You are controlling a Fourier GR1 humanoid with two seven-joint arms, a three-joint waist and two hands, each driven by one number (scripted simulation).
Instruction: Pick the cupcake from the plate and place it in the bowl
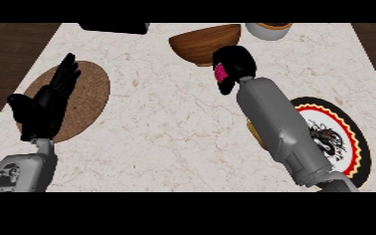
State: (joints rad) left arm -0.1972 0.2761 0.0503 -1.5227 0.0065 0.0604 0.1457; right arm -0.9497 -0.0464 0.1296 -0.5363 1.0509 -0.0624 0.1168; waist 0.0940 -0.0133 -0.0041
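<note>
Curling our right robot hand (234,69) around the pink cupcake (220,72), we hold it beside the wooden bowl (202,45); our left robot hand (46,104) rests open over the table (169,124). No writing is readable.

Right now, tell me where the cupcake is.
Head view: the cupcake sits in the right hand, just below the wooden bowl, centre-right.

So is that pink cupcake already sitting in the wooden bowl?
No, the right hand is curled round the cupcake, just beside the bowl, not inside it.
</note>
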